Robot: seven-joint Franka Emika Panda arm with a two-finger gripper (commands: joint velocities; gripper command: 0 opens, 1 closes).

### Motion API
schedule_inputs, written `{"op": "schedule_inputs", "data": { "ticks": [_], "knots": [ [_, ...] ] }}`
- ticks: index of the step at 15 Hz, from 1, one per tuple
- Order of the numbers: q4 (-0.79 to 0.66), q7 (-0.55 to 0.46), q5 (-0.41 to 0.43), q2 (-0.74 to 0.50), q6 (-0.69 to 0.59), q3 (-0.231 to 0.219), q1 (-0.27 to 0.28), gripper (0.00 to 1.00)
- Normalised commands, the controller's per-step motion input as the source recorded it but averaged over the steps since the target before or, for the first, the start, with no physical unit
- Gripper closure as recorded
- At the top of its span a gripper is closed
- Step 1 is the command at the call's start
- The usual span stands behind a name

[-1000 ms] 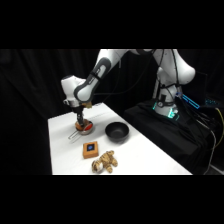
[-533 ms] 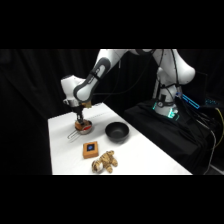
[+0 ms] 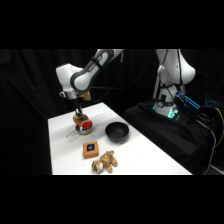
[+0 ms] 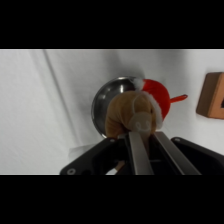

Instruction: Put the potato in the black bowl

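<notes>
The potato, a tan lump with a red patch on its far side, sits between my two fingers. My gripper is shut on it. In the side view the gripper holds the potato just over the small silver pan at the table's back left. The black bowl stands with nothing in it to the right of the pan, a short way from the gripper.
A flat brown square block with a blue mark lies in front of the pan and shows at the wrist view's right edge. A beige plush toy lies near the white table's front edge. The pan's thin handle points left.
The gripper has risen slightly over the silver pan with the potato held in it. The bowl, block and toy have not moved.
</notes>
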Motion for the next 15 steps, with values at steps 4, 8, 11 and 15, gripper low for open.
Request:
{"op": "schedule_inputs", "data": {
  "ticks": [4, 8, 11, 15],
  "knots": [
    [-0.59, 0.04, -0.213, -0.72, -0.19, -0.085, 0.162, 0.95],
    [-0.87, 0.08, -0.172, -0.79, 0.06, -0.025, 0.178, 0.95],
    [-0.97, 0.13, -0.168, -0.81, 0.23, 0.026, 0.173, 0.95],
    [-0.83, 0.12, -0.090, -0.67, 0.36, 0.076, 0.138, 0.95]
  ]
}}
